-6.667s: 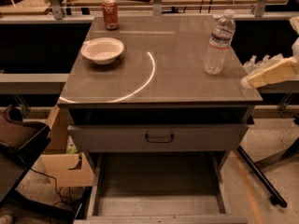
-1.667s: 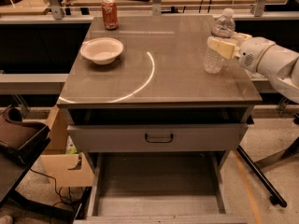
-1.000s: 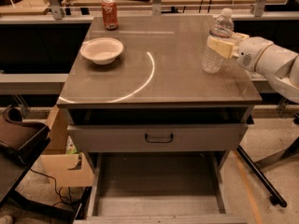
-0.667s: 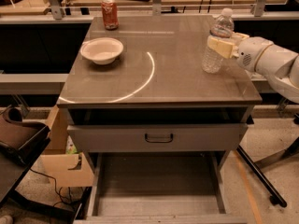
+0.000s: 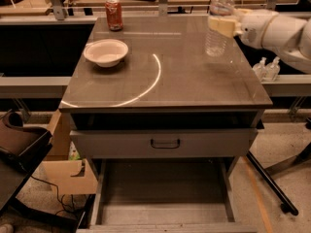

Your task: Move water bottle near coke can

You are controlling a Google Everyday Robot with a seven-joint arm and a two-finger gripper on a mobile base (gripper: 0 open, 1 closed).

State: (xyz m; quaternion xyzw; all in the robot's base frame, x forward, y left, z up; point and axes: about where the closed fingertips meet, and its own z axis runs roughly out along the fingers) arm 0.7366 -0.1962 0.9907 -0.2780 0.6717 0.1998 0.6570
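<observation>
Brown cardboard [image 5: 68, 174] sat low at the far left, beside the legs of the table [image 5: 194, 89]. On the grey-brown tabletop, the coke can [image 5: 114, 14] stood upright at the rear left corner. Just in front of it, a little to the left, the white bowl [image 5: 106, 52] rested open side up, apart from the can. A pale curved streak [image 5: 151, 81] ran across the middle of the surface. Below the top, a closed drawer showed its dark handle [image 5: 165, 143], and under that the lower drawer [image 5: 163, 198] stood pulled out.

Further right, the water bottle [image 5: 215, 42] stood upright over the rear right part of the tabletop, well apart from the can, with most of the table's width between them. I could not tell whether its base touched the surface. My gripper [image 5: 221, 25] was clamped on the bottle's upper half, its cream pad lying across the clear plastic. My white arm [image 5: 279, 30] reached in from the right edge, just past the table's side. Beyond that edge, lower down, two small clear pump bottles [image 5: 266, 68] stood side by side.
</observation>
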